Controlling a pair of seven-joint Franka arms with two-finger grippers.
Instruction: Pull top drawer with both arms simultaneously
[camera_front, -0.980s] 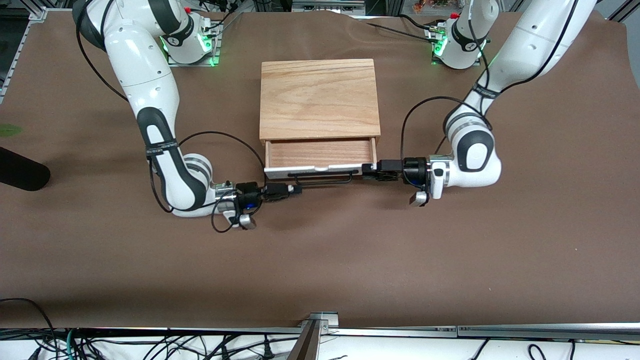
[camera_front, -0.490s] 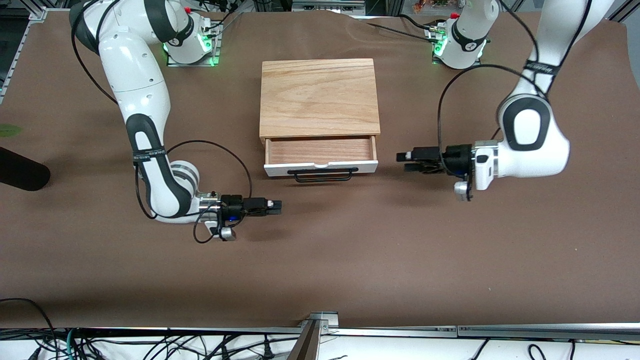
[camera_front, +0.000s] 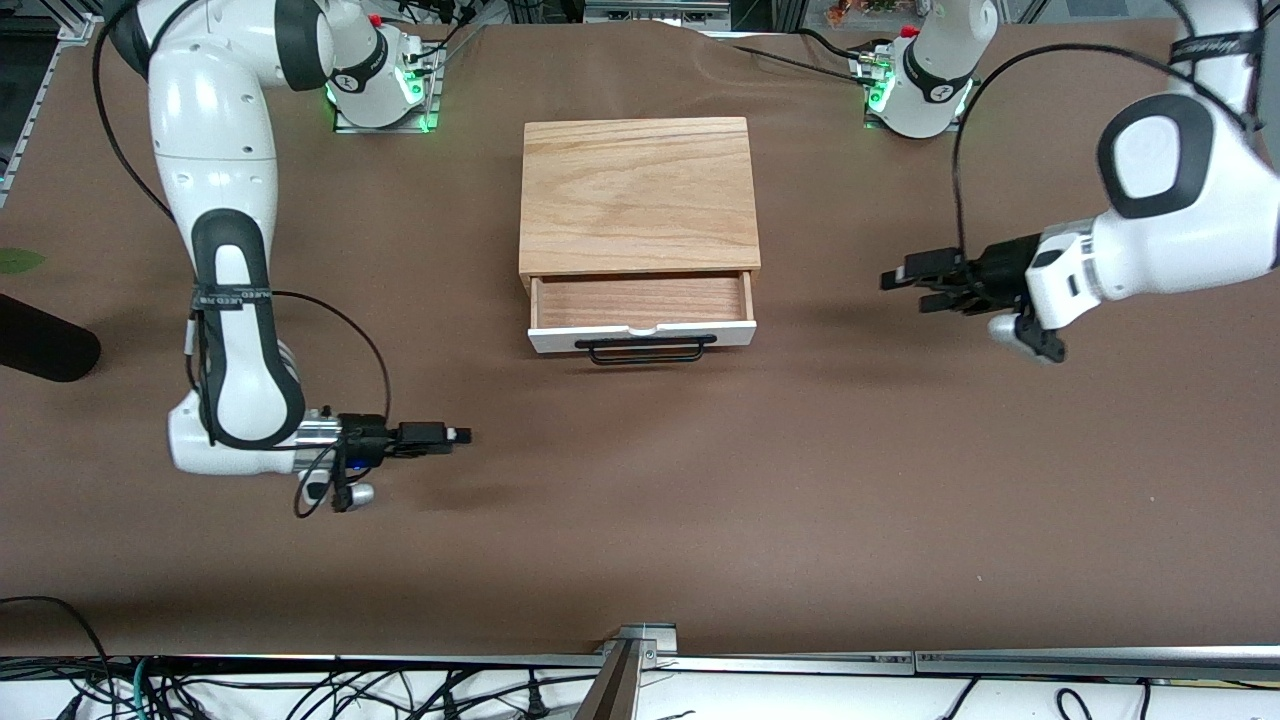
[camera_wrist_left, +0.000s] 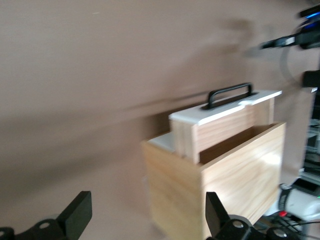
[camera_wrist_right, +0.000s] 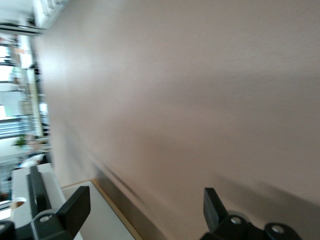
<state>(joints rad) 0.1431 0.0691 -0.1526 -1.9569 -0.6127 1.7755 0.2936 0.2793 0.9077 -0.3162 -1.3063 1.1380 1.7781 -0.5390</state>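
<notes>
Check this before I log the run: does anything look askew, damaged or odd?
Nothing stands out. The top drawer sits squarely, partly open. Left hand and right hand are open above bare table.

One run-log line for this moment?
light-wood top drawer with black bar handle: part open | left gripper: open, away | right gripper: open, away

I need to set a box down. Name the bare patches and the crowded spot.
Bare cloth lies in front of the top drawer toward the camera edge, and between the cabinet and each arm's base. Crowded: over the cloth beside the right gripper and the left gripper.
</notes>
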